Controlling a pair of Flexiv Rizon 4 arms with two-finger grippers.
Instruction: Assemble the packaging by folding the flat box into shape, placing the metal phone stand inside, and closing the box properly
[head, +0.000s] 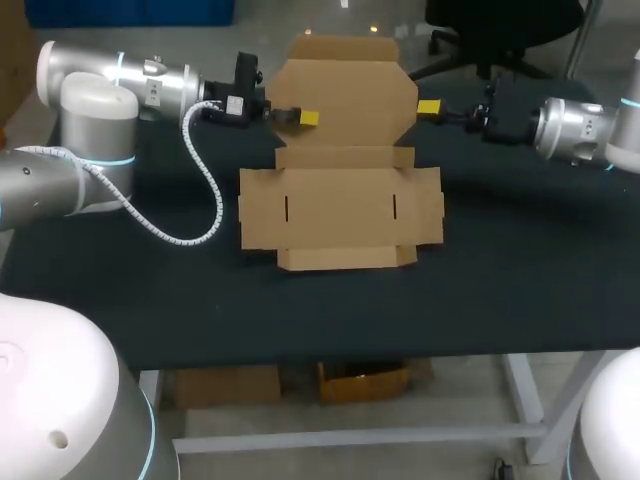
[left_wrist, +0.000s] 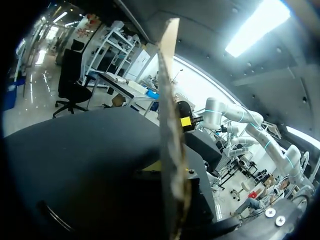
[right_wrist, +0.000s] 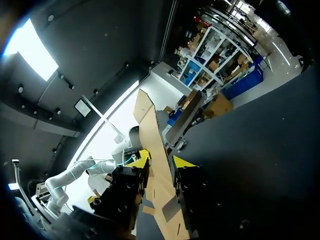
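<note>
Clearly the folding step is in hand and is barely begun. On the dark table (head: 520, 280) the cardboard box (head: 340, 205) lies in the middle of the head view. Its base and its two side wings (head: 262, 207) are still spread flat, and none of its walls stands yet. The broad lid panel (head: 345, 95), in the upper middle of that view, looks raised off the cloth, and both wrist views show it edge-on against the ceiling. The left gripper (head: 303, 118) sits at the panel's left edge, upper left of centre; it is clamped there. The right gripper (head: 430, 107) is at the opposite edge, upper right of centre. In its own wrist view the card runs between its two yellow tips but they are still closing, so I judge it not yet clamped on the panel. The metal phone stand shows in no view. The next move calls for both arms to swing the panel evenly about its crease, without twisting or tearing the card, and then to raise the walls.
</note>
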